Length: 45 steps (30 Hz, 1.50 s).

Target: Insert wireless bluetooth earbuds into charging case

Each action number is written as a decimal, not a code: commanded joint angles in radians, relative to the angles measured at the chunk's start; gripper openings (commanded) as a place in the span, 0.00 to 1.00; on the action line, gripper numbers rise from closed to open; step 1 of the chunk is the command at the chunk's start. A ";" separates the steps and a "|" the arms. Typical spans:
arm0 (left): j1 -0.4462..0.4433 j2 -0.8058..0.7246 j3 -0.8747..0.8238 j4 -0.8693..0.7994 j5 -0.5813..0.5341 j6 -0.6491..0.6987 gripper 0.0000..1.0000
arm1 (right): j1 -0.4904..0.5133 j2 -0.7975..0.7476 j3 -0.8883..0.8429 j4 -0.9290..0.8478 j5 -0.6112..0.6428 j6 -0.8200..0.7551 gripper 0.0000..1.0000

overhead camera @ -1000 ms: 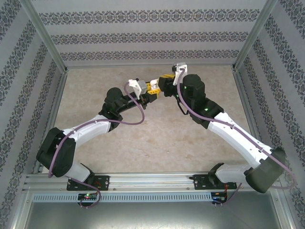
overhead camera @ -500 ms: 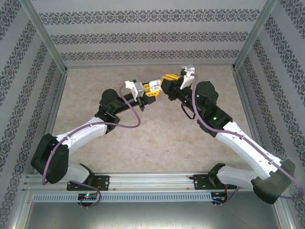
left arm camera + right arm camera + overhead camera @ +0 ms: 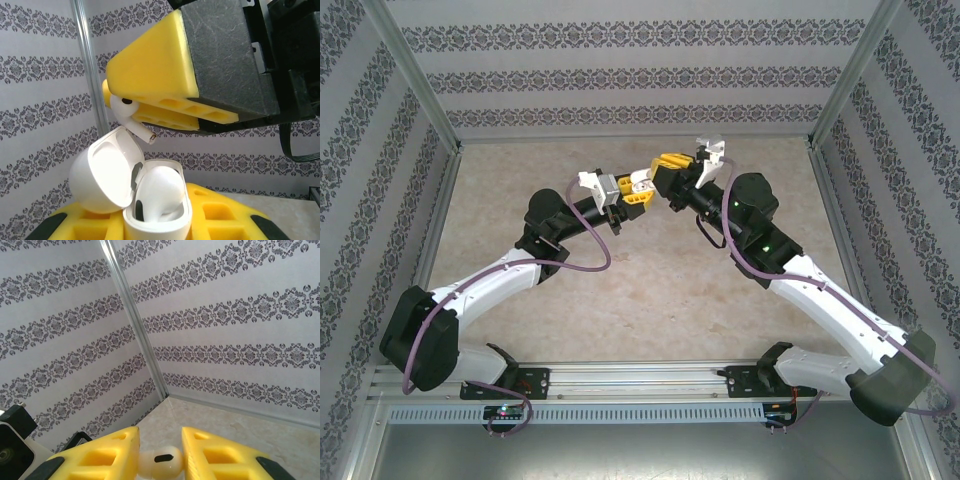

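In the left wrist view a white charging case [image 3: 159, 220] stands with its lid [image 3: 97, 175] swung open to the left. My left gripper [image 3: 157, 227] is shut on the case body between its yellow fingers [image 3: 225, 212]. One white earbud [image 3: 161, 190] sits in the case. Just above the lid, my right gripper [image 3: 117, 100] is shut on a second white earbud [image 3: 124, 107], stem pointing down-right toward the case. In the right wrist view that earbud [image 3: 161, 462] is pinched between the yellow pads. From above, the left gripper [image 3: 636, 192] and right gripper [image 3: 662, 172] meet over the far middle of the table.
Patterned cage walls [image 3: 620, 75] and metal corner posts [image 3: 90, 75] close in the beige table [image 3: 650, 290]. Both arms reach inward from the near rail [image 3: 640, 380], with purple cables [image 3: 590, 262] looping off their wrists.
Both arms have shifted, their elbows swinging outward and the right wrist turning. The two grippers stay together over the far middle, and each keeps its grip.
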 commanded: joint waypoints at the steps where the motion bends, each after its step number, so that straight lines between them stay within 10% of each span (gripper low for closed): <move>1: -0.012 -0.024 -0.003 0.028 0.014 0.000 0.00 | 0.001 0.004 -0.012 0.044 -0.024 0.001 0.27; 45: -0.022 -0.033 -0.001 0.082 -0.004 -0.082 0.00 | -0.003 -0.002 -0.127 0.174 0.009 0.029 0.23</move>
